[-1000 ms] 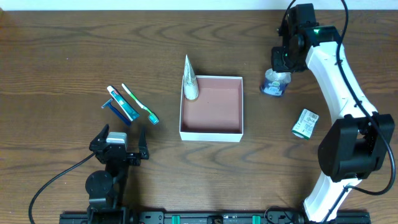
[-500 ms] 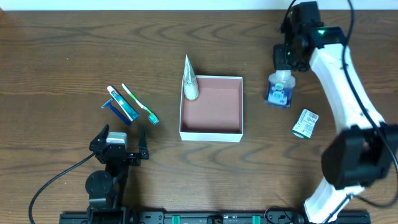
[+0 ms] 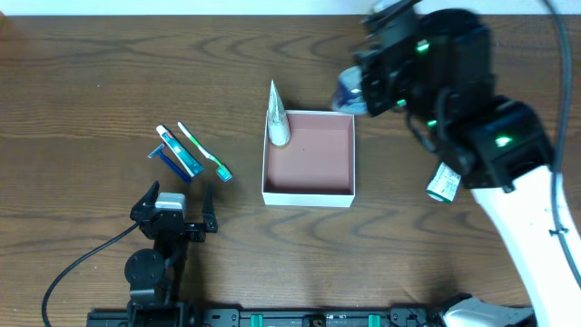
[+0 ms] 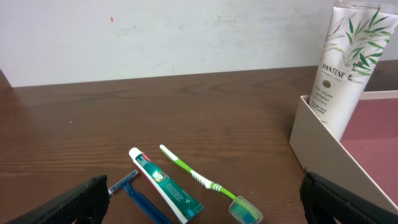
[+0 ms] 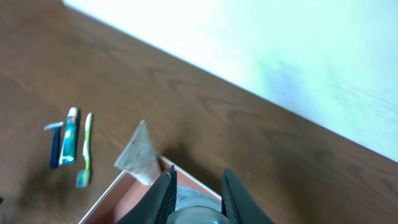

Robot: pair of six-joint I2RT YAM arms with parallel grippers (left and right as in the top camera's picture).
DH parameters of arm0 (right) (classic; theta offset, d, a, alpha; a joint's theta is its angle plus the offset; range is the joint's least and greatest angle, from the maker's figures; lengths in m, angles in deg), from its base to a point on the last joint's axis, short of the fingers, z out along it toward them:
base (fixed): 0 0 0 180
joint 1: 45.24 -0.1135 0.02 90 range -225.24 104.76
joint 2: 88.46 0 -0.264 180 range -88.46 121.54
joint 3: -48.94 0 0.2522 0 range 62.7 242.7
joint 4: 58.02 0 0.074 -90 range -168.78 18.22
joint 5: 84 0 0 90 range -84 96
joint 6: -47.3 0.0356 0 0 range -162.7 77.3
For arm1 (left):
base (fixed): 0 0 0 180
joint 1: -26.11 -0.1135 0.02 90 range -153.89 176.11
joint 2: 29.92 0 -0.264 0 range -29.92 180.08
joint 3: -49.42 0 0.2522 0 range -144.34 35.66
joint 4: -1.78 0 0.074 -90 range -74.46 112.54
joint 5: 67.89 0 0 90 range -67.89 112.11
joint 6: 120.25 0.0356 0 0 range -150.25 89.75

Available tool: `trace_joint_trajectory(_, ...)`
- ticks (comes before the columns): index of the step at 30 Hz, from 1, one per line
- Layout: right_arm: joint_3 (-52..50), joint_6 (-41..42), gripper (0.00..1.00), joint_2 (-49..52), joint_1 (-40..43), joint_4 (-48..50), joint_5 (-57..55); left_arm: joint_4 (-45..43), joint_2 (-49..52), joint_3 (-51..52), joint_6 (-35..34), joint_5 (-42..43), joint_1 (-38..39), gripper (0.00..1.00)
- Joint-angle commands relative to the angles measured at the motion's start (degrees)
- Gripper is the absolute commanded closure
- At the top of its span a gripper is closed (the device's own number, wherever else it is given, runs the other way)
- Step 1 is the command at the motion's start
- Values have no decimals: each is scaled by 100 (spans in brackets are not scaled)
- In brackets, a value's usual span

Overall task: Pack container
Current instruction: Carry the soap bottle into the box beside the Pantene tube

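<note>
Container point(image 3: 313, 163), a square white-walled box with a pink-brown inside, lies centrally and holds an upright white tube point(image 3: 277, 118) in its far-left corner. Right hand point(image 5: 198, 199), grasping a small clear blue-labelled bottle point(image 3: 348, 91), has risen to its far-right corner; left hand point(image 3: 177, 202) is released.

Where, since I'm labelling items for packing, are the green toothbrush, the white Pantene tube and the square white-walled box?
Green plastic toothbrush point(image 4: 194, 175): left wrist view, mid-handle.
White Pantene tube with leaf print point(image 4: 341, 71): left wrist view, on its label.
Square white-walled container point(image 3: 307, 198): overhead view, near wall.
</note>
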Motion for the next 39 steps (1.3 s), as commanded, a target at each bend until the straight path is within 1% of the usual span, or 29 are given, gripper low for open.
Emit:
trace_joint_trajectory(1, -256, -11, 87, 378, -243, 192, -553, 199, -2, 94, 79, 83, -24, 2)
trace_joint_trajectory(6, -901, 216, 87, 793, -352, 942, -566, 199, -2, 94, 76, 85, -22, 2)
trace_joint_trajectory(11, -1495, 511, 87, 1003, -356, 1768, -566, 199, -2, 94, 79, 83, -22, 2)
trace_joint_trajectory(21, -2037, 841, 87, 1292, -437, 2645, -525, 199, -2, 94, 79, 83, -22, 2)
trace_joint_trajectory(27, -2041, 1034, 87, 1486, -446, 2802, -525, 199, -2, 94, 79, 83, -22, 2)
trace_joint_trajectory(39, -2041, 1027, 87, 1838, -446, 3014, -544, 199, -2, 94, 79, 83, -22, 2)
